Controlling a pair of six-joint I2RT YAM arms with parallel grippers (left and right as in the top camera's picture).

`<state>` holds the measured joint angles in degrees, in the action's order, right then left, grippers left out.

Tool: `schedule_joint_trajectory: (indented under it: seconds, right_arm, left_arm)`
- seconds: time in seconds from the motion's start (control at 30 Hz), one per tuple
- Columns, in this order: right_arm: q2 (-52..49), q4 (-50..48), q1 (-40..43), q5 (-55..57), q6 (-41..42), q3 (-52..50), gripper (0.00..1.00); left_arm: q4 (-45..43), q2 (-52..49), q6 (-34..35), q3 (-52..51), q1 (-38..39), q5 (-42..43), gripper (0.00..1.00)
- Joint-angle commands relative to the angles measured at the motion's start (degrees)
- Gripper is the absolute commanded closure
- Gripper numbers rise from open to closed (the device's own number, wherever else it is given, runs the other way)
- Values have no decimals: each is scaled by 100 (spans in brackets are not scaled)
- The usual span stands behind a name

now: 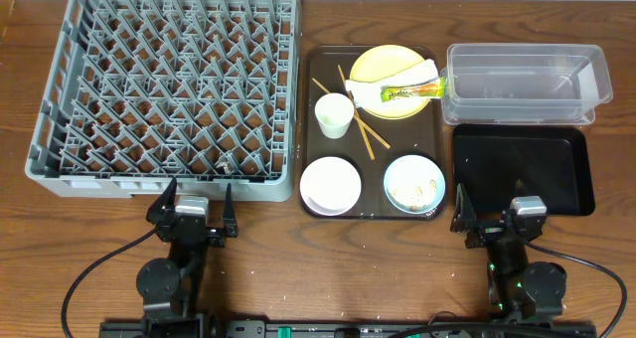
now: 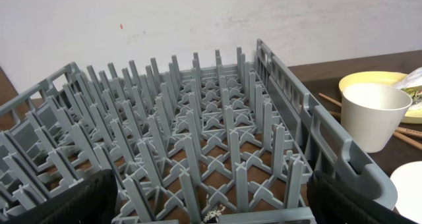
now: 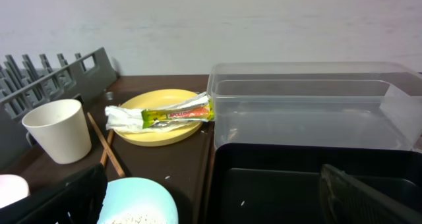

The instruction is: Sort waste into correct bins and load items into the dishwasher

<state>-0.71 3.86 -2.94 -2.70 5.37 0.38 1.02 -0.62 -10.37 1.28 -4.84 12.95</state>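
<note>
The grey dish rack [image 1: 169, 84] fills the left of the table, also in the left wrist view [image 2: 198, 138]. On the brown serving tray [image 1: 311, 129] are a yellow plate [image 1: 373, 68] with a white napkin [image 1: 429, 78] and a green-and-yellow wrapper [image 1: 405, 91], a white cup [image 1: 334, 114], chopsticks [image 1: 366, 129], a white bowl [image 1: 330, 184] and a light-blue bowl [image 1: 412, 183] holding rice scraps. The clear tub [image 1: 522, 82] and the black tray [image 1: 522, 167] lie at the right. My left gripper [image 1: 194, 217] is open before the rack. My right gripper [image 1: 500, 219] is open at the black tray's near edge.
The brown tray lies between the rack and the two bins. A few whitish scraps lie at the rack's near edge [image 2: 212, 215]. The wooden table [image 1: 348, 268] runs along the front, where both arm bases stand. A pale wall stands behind.
</note>
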Motion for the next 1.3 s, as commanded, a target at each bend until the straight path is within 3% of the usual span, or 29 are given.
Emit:
schedule_joint_trajectory:
  seconds: [0.0, 1.27]
  right_arm:
    - [35, 26, -57, 79, -74, -7, 1]
    - [35, -129, -57, -146, -72, -7, 1]
  left_arm:
    - [190, 37, -9, -105, -28, 35, 7]
    - [175, 37, -11, -105, -28, 33, 7]
